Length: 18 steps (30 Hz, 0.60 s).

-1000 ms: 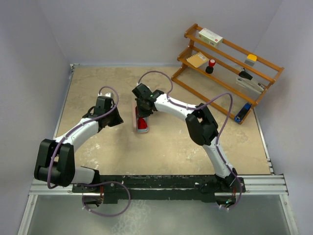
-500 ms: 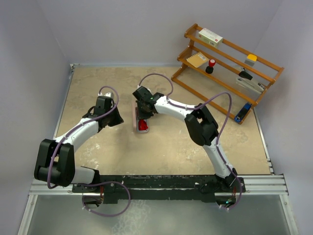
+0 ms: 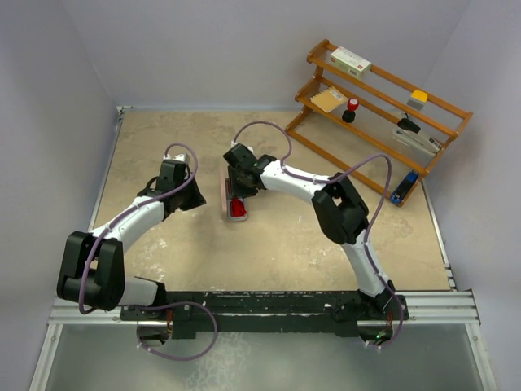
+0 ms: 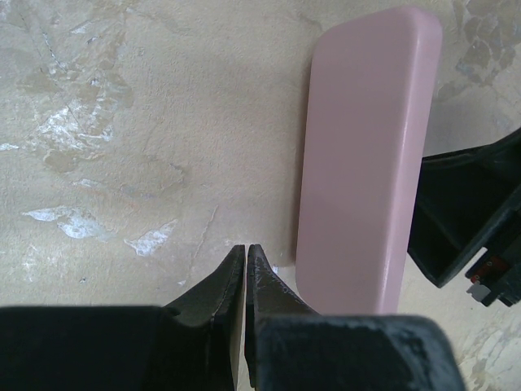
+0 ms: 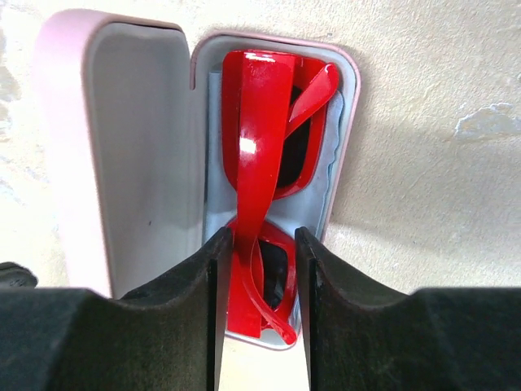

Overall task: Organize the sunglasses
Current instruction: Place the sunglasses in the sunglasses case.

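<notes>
Beige mottled table (image 3: pixel 163 147) fills the middle of the top view, walled in pale grey on three sides. Wooden slatted rack (image 3: pixel 383 90) at upper right, tilted, with small items on its shelves, among them a white box (image 3: pixel 350 60). Left arm (image 3: pixel 130 216) reaches from lower left up toward centre; right arm (image 3: pixel 326 195) arcs from lower right to centre. Pink case (image 3: pixel 225 195) lies on the table at centre between the two arm ends, opened, lid standing on edge. In the right wrist view its lid (image 5: pixel 122 147) is at left with the grey lining facing the tray, and the tray is at centre. In the left wrist view the lid's pink shell (image 4: pixel 366 155) runs down the right half of the frame. Sunglasses (image 5: pixel 260 138), glossy red and folded, sit inside the tray lengthwise, one temple crossing over the lenses; from above they show as a red patch (image 3: pixel 238 208) at the case's lower end. Pale blue cloth (image 5: pixel 332 163) lines the tray under them, with a wavy edge along the right side. Right gripper (image 5: pixel 262 240) hangs over the tray's middle, jaws parted partway and straddling the frame, with a gap at the right finger; not clamped on it. Left gripper (image 4: pixel 246 251) is pinched fully closed with nothing between the tips, over bare table just left of the case.
</notes>
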{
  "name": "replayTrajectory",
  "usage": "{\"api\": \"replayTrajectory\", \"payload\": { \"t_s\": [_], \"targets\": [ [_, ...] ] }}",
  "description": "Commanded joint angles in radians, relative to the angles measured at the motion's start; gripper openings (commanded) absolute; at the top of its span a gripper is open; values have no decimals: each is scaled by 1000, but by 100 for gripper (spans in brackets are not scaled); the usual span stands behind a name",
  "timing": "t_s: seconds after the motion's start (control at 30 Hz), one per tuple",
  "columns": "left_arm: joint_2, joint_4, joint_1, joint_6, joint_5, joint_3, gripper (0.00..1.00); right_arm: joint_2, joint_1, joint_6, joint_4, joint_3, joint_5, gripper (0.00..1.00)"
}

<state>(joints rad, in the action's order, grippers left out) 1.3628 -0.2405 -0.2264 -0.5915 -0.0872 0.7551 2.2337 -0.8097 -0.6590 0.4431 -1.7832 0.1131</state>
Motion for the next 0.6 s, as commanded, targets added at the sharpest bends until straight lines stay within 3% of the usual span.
{"api": "replayTrajectory", "payload": {
  "t_s": [0.0,0.27,0.4,0.57],
  "targets": [
    [-14,27,7,-7,1,16,0,-108,4,17,18,-4,-8,40],
    [-18,4,7,-4,18,28,1,-238,7,35,0,87,-15,38],
    [-26,-26,7,-6,29,60,3,-296,32,29,-38,198,-27,1],
    [-32,-53,7,-3,40,98,5,-359,84,14,-140,384,-54,0]
  ]
}}
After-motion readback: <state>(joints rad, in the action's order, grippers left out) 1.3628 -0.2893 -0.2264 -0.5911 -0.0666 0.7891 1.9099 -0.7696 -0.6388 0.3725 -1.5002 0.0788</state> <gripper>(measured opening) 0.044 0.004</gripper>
